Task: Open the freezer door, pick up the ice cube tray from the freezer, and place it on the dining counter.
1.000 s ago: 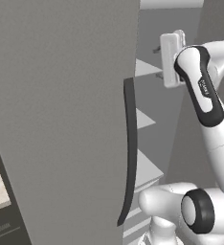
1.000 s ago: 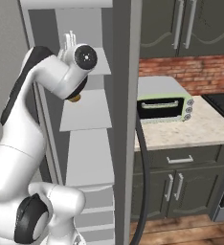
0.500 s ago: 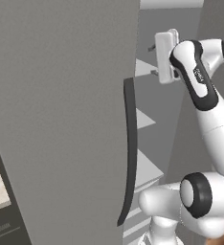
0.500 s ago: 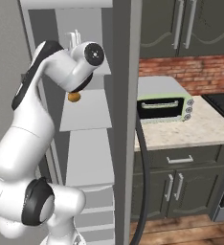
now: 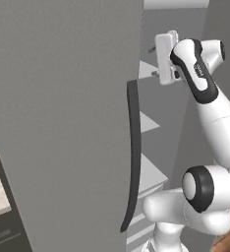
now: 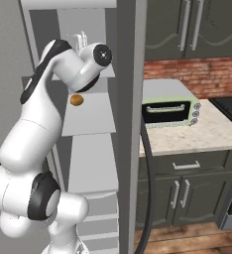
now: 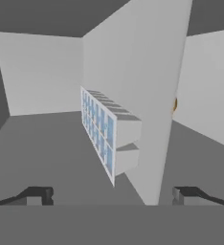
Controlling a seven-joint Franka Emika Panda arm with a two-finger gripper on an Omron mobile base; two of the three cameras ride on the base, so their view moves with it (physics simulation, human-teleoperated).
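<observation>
Gripper is spread wide w/ nothing held, reached into the freezer at upper-shelf height; freezer door is swung open. Ice cube tray is seen ahead, centred between the fingertips but apart from them, lying against a pale shelf surface. Risk, as judged: tray could be shoved deeper or tipped if approach is off-line, or pinched on the rim only & dropped on withdrawal; wrist could be knocked on shelf edges.
</observation>
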